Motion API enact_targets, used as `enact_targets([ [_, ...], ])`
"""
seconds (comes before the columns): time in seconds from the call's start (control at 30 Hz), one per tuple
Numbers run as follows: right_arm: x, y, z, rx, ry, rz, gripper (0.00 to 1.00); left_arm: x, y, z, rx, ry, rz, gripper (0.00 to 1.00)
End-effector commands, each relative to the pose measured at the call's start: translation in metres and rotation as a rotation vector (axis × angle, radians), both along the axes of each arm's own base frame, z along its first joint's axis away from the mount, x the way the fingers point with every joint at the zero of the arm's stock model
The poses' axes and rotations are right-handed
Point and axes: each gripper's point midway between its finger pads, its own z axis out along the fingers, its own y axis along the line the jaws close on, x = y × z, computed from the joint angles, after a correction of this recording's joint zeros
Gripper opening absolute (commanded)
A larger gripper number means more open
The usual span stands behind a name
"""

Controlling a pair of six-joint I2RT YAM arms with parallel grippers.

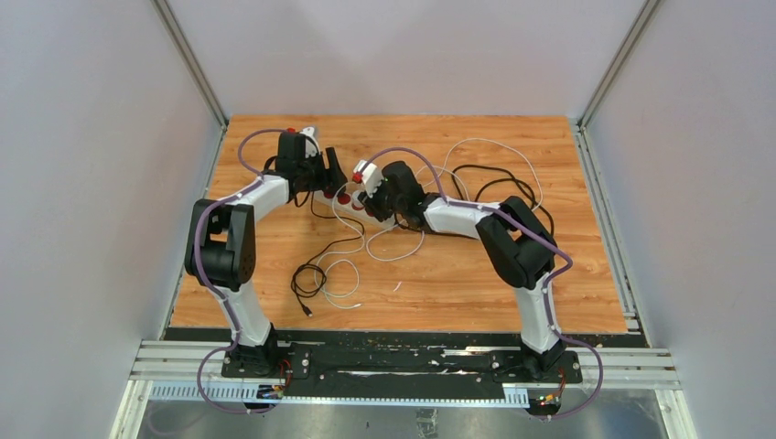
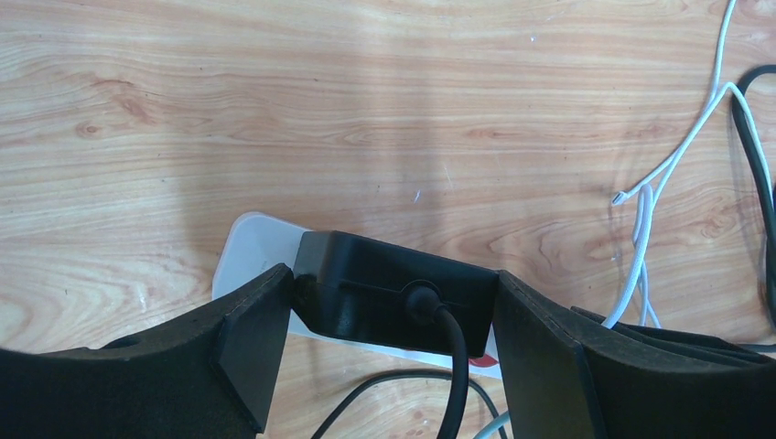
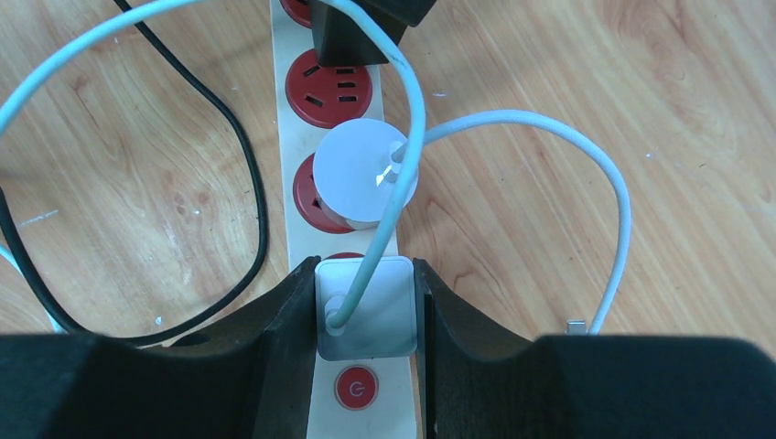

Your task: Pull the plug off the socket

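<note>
Right jaws, closed narrow, pinch the square plug, seated in the socket just beside its red button. Next along the strip come a round plug, a red outlet, then a black plug. White cords leave the square and round plugs. Left jaws stand wide yet press both sides of that black plug. Socket lies flat on the bench, toward its far side between both arms, amid loose cables.
</note>
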Motion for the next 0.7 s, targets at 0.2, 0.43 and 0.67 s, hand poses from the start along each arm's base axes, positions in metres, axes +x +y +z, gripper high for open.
enact_targets([
  [0.2, 0.008, -0.025, 0.008, -0.200, -0.278, 0.002, 0.00, -0.083, 0.037, -0.088, 0.137, 0.401, 0.090, 0.75],
  [0.43, 0.010, -0.027, 0.009, -0.173, -0.137, -0.109, 0.00, -0.084, 0.037, -0.088, 0.136, 0.402, 0.088, 0.75],
  [0.67, 0.003, -0.046, -0.016, -0.111, 0.175, -0.298, 0.00, -0.085, 0.037, -0.086, 0.138, 0.397, 0.089, 0.75],
])
